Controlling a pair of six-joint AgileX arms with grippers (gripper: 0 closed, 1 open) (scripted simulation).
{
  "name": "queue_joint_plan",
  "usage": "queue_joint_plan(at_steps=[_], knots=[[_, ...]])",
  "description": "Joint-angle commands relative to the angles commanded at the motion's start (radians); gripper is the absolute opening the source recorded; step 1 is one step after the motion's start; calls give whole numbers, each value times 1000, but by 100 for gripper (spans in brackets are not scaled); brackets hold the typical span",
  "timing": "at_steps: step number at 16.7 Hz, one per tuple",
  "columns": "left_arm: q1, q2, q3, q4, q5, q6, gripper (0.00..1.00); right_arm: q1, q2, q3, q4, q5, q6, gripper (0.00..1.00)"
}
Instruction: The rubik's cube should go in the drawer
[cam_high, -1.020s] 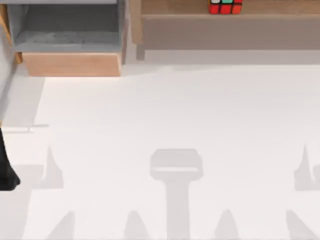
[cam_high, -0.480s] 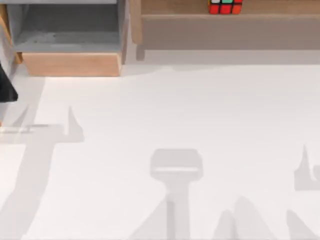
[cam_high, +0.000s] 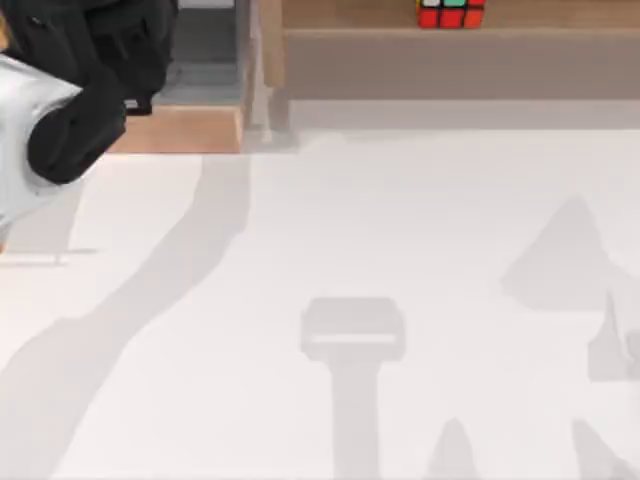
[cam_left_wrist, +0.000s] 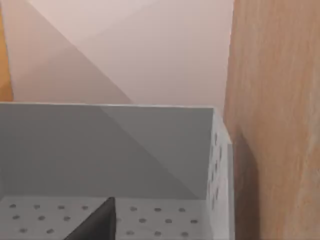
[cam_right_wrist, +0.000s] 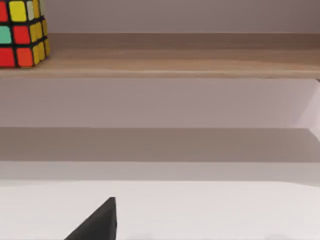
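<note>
At the top view's far left, the left arm (cam_high: 60, 90) hangs over the open drawer (cam_high: 180, 130), its wrist view looking into the grey interior; I cannot tell how its fingers stand. Well to the right, the rubik's cube (cam_high: 451, 13) sits on the wooden shelf (cam_high: 450, 60). Judging by the right wrist view, the right arm faces that shelf and seems better placed to reach the cube; its grip is likewise unclear.

Sat at the table's (cam_high: 400, 250) far left corner: the drawer (cam_high: 190, 128), pulled open toward the front. Hung above its inside: the left arm (cam_high: 70, 90). Ran just right of the drawer, along the far edge: the shelf (cam_high: 450, 60). Rested on the shelf: the rubik's cube (cam_high: 451, 13).
</note>
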Motion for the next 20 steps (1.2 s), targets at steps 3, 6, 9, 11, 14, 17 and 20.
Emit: queue_joint_plan(at_steps=[3, 6, 9, 11, 14, 17, 20], knots=[[-110, 334, 228, 85, -104, -1, 100, 0, 0, 0, 0, 0, 0, 100], [-204, 619, 423, 160, -192, 0, 100, 0, 0, 0, 0, 0, 0, 100], [-275, 832, 574, 220, -258, 3, 100, 0, 0, 0, 0, 0, 0, 100], [-308, 924, 643, 249, -289, 5, 100, 0, 0, 0, 0, 0, 0, 100], [-331, 984, 690, 269, -310, 5, 100, 0, 0, 0, 0, 0, 0, 100], [-331, 984, 690, 269, -310, 5, 100, 0, 0, 0, 0, 0, 0, 100], [-326, 984, 688, 265, -307, 5, 100, 0, 0, 0, 0, 0, 0, 100]])
